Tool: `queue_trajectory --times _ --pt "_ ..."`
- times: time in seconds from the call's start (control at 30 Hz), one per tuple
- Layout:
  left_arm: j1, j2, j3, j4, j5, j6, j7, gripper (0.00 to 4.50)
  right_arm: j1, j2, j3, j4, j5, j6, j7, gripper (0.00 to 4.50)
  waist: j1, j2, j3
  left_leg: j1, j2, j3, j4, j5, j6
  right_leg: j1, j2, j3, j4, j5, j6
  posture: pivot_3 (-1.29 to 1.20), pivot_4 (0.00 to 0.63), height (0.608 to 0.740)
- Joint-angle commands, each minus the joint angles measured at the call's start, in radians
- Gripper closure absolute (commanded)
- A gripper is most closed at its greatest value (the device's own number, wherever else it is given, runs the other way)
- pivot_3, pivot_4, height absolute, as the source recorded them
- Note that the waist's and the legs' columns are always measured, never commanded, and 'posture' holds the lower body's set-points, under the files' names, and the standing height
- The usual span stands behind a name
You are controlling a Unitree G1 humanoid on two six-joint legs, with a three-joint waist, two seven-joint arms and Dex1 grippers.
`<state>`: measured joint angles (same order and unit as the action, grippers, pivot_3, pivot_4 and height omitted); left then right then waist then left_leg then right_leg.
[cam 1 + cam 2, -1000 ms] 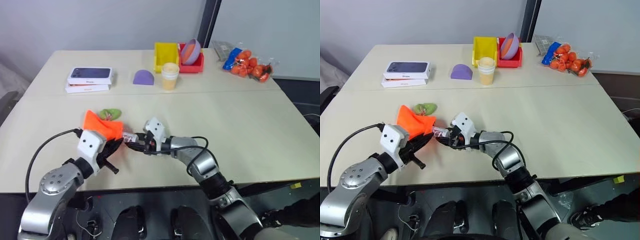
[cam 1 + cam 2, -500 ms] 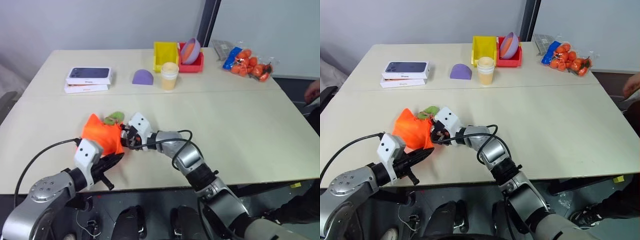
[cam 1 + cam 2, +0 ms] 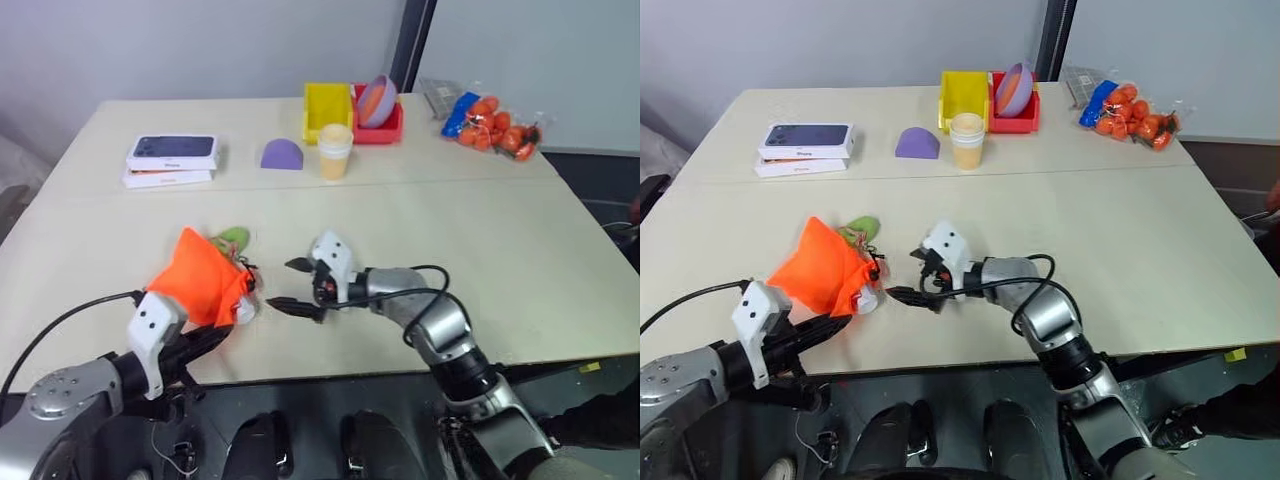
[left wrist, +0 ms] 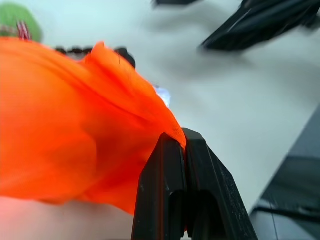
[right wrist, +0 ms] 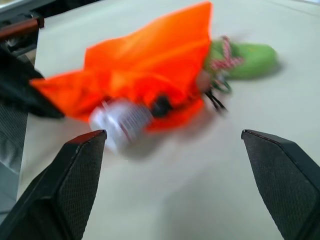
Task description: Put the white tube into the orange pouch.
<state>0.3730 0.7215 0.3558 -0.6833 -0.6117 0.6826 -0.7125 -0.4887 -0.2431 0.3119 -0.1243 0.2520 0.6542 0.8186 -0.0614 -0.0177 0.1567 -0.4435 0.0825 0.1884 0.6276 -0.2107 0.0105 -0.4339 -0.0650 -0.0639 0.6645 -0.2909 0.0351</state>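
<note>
1. The cream table [image 3: 480, 230] carries everything.
2. The bright orange fabric drawstring pouch [image 3: 200, 280] lies near its front edge, the slim white tube's ribbed cap [image 5: 120, 122] poking from its mouth, its body inside.
3. The left gripper [image 4: 182, 150] has its fingers pressed together, pinching a pouch corner.
4. The right gripper [image 3: 297, 285] sits just beside the pouch, fingers spread wide, empty.
5. A yellow bin [image 3: 328, 108] and a red bin [image 3: 392, 128] stand at the back, the red one holding a purple bowl [image 3: 378, 98].

White tube [image 5: 120, 121] mostly inside orange pouch [image 3: 200, 282]
</note>
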Motion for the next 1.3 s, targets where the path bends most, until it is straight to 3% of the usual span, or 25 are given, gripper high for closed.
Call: queue_trajectory --times 0.03,0.17,0.27,0.37,0.47,0.63,0.87,1.03,1.13,1.3 --pt "0.034 0.038 0.069 0.021 0.002 -0.031 -0.056 4.50 -0.006 -0.007 -0.023 -0.046 0.021 -0.001 -0.011 0.04 -0.009 0.000 0.000 0.000 0.000 0.000 0.000 0.000 0.000 0.000 0.000 0.000 0.000 0.000 0.000 0.00 0.150 0.740" --pt "0.069 0.083 0.082 0.087 0.064 -0.083 -0.101 4.50 -0.037 0.023 -0.027 0.012 0.002 -0.012 -0.063 0.04 -0.012 0.000 0.000 0.000 0.000 0.000 -0.002 0.001 -0.002 -0.002 0.000 0.000 0.000 0.000 -0.001 0.00 0.150 0.740" --pt "0.052 0.070 0.095 0.097 0.025 -0.082 -0.112 4.50 -0.080 0.071 -0.026 0.077 -0.025 -0.023 -0.130 0.04 -0.011 0.000 0.000 0.000 0.000 0.000 -0.002 0.001 -0.002 -0.003 0.000 0.000 0.000 -0.001 -0.002 0.00 0.150 0.740" --pt "0.032 0.042 0.113 0.083 -0.050 -0.053 -0.112 3.57 -0.135 0.136 -0.033 0.172 -0.047 -0.064 -0.185 0.00 -0.012 0.000 0.000 0.000 0.000 0.000 -0.002 0.001 -0.002 -0.002 0.000 0.000 0.000 -0.001 -0.002 0.00 0.150 0.740" --pt "-0.009 0.009 0.143 0.094 -0.114 -0.022 -0.073 2.20 -0.196 0.209 -0.044 0.285 -0.063 -0.114 -0.235 0.00 -0.011 0.000 0.000 0.000 0.000 0.000 -0.003 0.002 -0.002 -0.002 0.000 0.000 0.000 0.000 -0.002 0.00 0.150 0.740" --pt "-0.066 -0.030 0.196 0.117 -0.218 0.014 -0.022 2.20 -0.310 0.340 -0.075 0.523 -0.089 -0.179 -0.340 0.00 -0.012 0.000 0.000 0.000 0.000 0.000 -0.002 0.005 -0.007 0.002 0.000 -0.001 0.001 0.000 -0.001 0.00 0.150 0.740" --pt "-0.058 -0.058 0.167 0.147 -0.174 -0.016 0.015 2.20 -0.452 0.493 -0.149 0.827 -0.089 -0.255 -0.481 0.00 -0.010 0.000 0.000 0.000 0.000 0.000 0.000 0.005 -0.007 0.004 0.001 -0.002 0.001 0.001 0.001 0.00 0.150 0.740" --pt "-0.052 -0.077 0.147 0.158 -0.155 -0.033 0.023 2.20 -0.525 0.540 -0.172 1.009 -0.094 -0.318 -0.522 0.00 -0.012 -0.001 0.000 0.000 0.000 0.000 0.000 0.005 -0.007 0.005 0.001 -0.002 0.001 0.000 0.000 0.00 0.150 0.740" --pt "-0.069 -0.089 0.145 0.163 -0.151 -0.045 0.038 2.12 -0.523 0.540 -0.168 1.041 -0.091 -0.351 -0.488 0.88 -0.012 -0.001 0.000 0.001 0.000 0.000 0.000 0.005 -0.007 0.005 0.001 -0.002 0.002 0.000 0.000 0.00 0.150 0.740" --pt "-0.175 -0.121 0.160 0.174 -0.185 -0.054 0.110 2.12 -0.454 0.489 -0.140 0.940 -0.105 -0.403 -0.439 3.58 -0.011 -0.001 0.000 0.001 0.000 0.000 0.000 0.005 -0.007 0.005 0.001 -0.002 0.002 0.001 0.001 0.00 0.150 0.740"
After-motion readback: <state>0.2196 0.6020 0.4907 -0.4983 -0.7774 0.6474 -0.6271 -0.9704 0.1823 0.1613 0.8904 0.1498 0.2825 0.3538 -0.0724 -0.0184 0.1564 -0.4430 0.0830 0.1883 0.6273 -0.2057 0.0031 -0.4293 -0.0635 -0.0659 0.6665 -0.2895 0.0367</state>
